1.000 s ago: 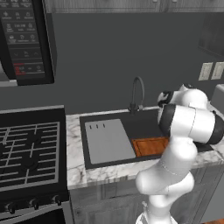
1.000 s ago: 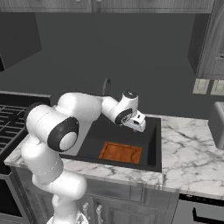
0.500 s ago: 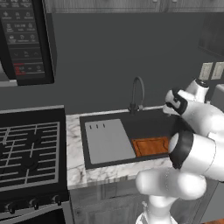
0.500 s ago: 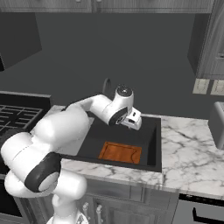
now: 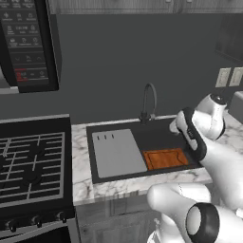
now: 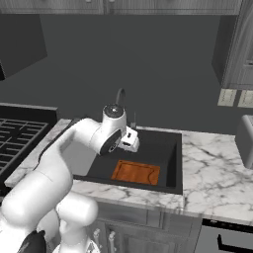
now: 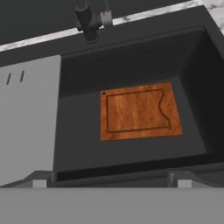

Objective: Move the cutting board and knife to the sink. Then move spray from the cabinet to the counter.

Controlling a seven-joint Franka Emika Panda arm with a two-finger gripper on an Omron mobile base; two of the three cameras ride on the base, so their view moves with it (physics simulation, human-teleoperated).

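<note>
Hand view: the gripper is seen at the bottom edge with its finger tips spread wide apart and nothing held between them. Beyond them the cutting board is laid flat on the floor of the sink, apart from the walls. A light grey panel is set beside the board, over one side of the sink. Farthest back, the faucet is mounted on the rim, by the marble counter.
</note>
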